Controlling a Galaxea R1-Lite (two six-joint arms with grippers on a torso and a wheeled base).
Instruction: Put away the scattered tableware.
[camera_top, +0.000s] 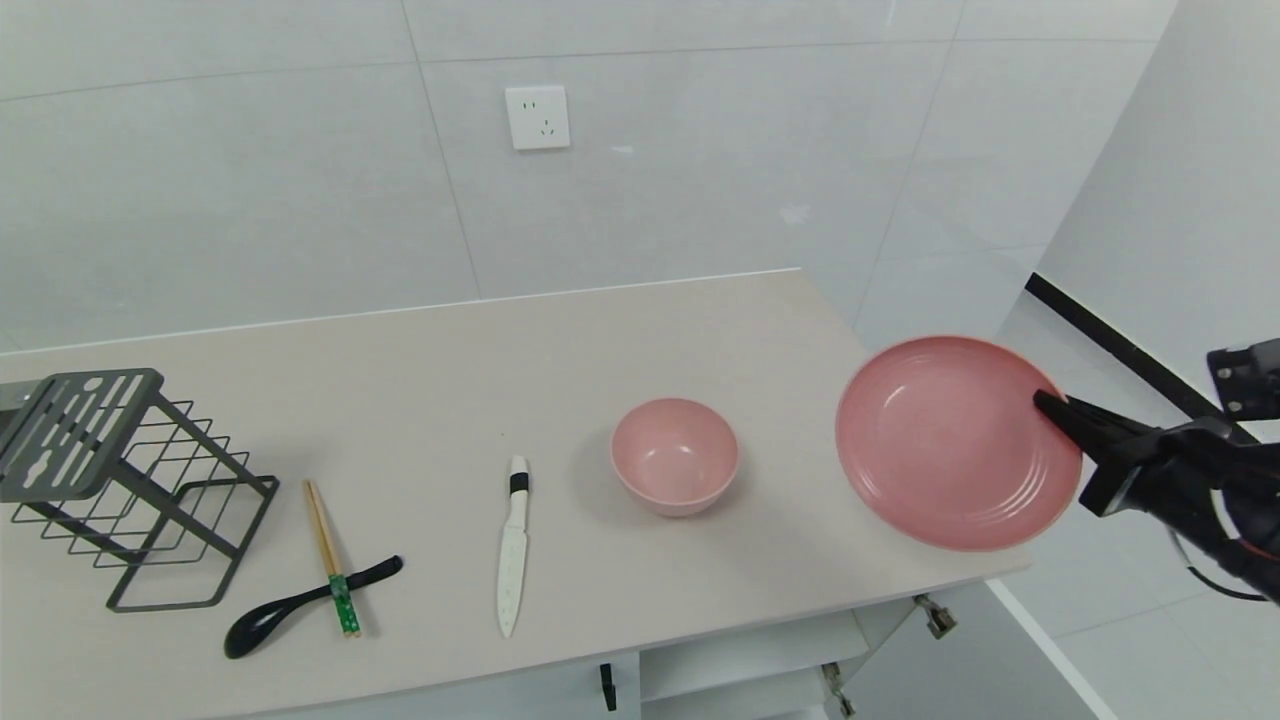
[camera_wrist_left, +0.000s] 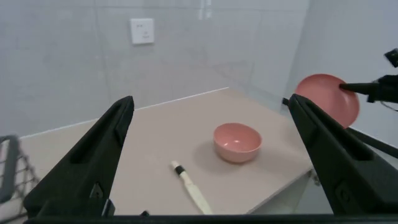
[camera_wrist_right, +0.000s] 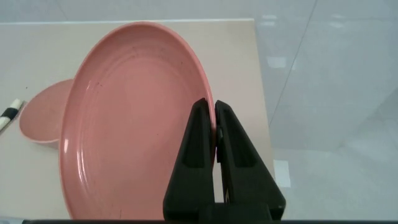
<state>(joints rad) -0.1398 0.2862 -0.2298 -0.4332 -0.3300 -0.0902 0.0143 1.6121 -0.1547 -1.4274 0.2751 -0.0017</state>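
Beige counter (camera_top: 420, 380) runs along a grey tiled wall and carries all the tableware.

Dark metal wire rack (camera_top: 75, 425) stands at the counter's left end, with a slotted plate on top.

Pink plate (camera_top: 945, 445) is at the counter's right end, tilted, with part of it past the edge. Right hand (camera_top: 1045, 400) grips it: the two black fingers are closed on the plate's rim on the side away from the bowl, one finger on each face of the rim, as the right wrist view shows (camera_wrist_right: 215, 115).

Left hand (camera_wrist_left: 210, 102) hangs above the counter's left part with its fingers spread wide and nothing between them. The bowl and the knife lie farther off in its view.

Pink bowl (camera_top: 675, 455) stands upright on the counter, just left of the plate and apart from it.

White knife (camera_top: 514, 550), with a black band on its handle, lies flat between the bowl and the chopsticks, its blade pointing to the counter's front edge.

Black spoon (camera_top: 300, 603) lies near the front edge, just right of the rack's foot, its scoop toward the left.

Wooden chopsticks (camera_top: 325, 535), green at the near ends, lie side by side across the spoon's handle, touching it.

White wall socket (camera_top: 538, 117) sits on the tiles above the counter.
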